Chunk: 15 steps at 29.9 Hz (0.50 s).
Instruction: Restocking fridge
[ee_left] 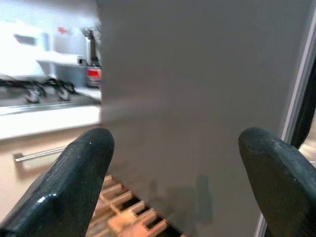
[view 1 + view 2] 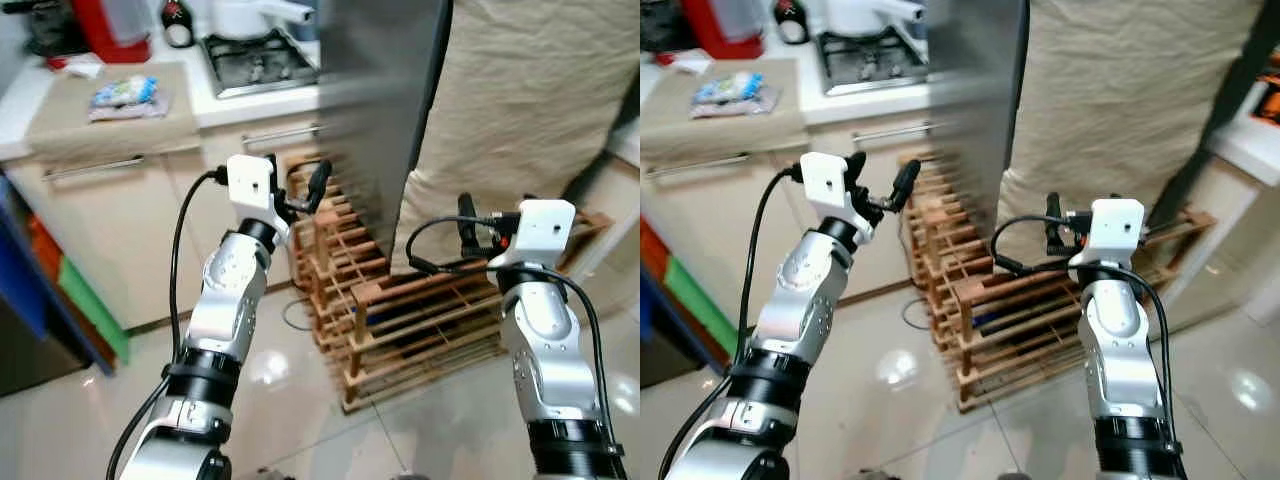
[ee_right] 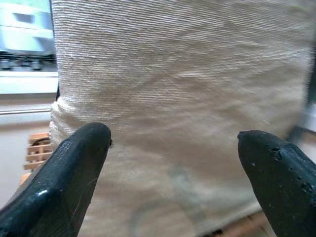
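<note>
Left end effector [image 2: 296, 192]: we see it raised just above tabletop height, fingers apart and holding nothing, facing the grey fridge door [image 2: 375, 90]; its wrist view shows the door's flat panel between the two black fingers [image 1: 74, 182].
Right end effector [image 2: 478, 226]: we see it raised on the other side, fingers apart and empty, facing the beige cloth [image 2: 520, 120]; its wrist view shows the woven cloth between its fingers [image 3: 64, 177].
Fridge door: it stands straight ahead, between the two arms, blurred, its lower edge above the wooden rack [image 2: 400, 310].
Beige cloth: it hangs to the right of the door and drapes down behind the rack.
Wooden rack: a slatted frame on the pale tiled floor [image 2: 300, 410], just below the door and cloth, between the two arms; we make out something dark inside it but cannot tell what.
Tabletop [image 2: 40, 95]: it runs along the left behind the left arm, with a cloth mat [image 2: 110, 125] carrying a small blue and white packet [image 2: 125, 93].
Stove [image 2: 255, 62]: it sits on the tabletop just left of the door, with a white pot [image 2: 250, 15] on top.
Cupboards [image 2: 120, 220]: cream fronts with metal bar handles below the tabletop.
</note>
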{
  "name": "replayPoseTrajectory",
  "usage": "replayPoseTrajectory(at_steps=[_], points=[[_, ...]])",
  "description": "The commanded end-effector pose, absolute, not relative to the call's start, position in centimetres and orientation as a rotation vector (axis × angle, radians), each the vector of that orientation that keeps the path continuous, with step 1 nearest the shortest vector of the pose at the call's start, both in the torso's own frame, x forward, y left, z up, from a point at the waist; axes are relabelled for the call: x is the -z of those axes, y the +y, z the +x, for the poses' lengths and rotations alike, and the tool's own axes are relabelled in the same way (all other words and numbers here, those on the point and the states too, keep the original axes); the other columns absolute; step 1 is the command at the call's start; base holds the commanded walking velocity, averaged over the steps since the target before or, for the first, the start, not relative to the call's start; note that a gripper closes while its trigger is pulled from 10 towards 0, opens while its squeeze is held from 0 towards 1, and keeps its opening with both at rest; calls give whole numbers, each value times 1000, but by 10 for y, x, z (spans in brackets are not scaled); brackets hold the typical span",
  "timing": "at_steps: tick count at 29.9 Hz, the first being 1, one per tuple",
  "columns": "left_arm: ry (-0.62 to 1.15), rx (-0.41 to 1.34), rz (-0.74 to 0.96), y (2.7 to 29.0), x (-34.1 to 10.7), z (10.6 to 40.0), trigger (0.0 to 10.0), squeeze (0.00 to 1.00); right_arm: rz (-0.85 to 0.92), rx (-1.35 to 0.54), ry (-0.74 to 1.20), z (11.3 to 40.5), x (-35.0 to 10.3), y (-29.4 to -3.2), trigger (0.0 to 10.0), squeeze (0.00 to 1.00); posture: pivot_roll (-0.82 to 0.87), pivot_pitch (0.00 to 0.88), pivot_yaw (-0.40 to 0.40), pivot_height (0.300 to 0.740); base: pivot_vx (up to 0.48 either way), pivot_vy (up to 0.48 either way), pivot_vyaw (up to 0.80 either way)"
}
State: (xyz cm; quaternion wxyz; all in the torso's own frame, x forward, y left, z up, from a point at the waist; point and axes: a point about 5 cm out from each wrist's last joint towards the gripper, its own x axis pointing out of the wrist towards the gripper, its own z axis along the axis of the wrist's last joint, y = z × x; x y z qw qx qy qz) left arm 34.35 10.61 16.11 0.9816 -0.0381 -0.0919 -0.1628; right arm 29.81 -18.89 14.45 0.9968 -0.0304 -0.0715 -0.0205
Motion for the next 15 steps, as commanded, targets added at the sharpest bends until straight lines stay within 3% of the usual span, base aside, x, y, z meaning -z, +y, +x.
replayPoseTrajectory(at_steps=[1,15], points=[[-150,347,-75,100,-156,344,10000,0,-73,66,-159,297,-150,-195,10000,0,-164,0,39,740,0,0,-781],[-109,345,-101,104,-144,340,10000,0,-48,86,-133,293,-145,-198,10000,0,-174,0,38,740,0,0,-780]])
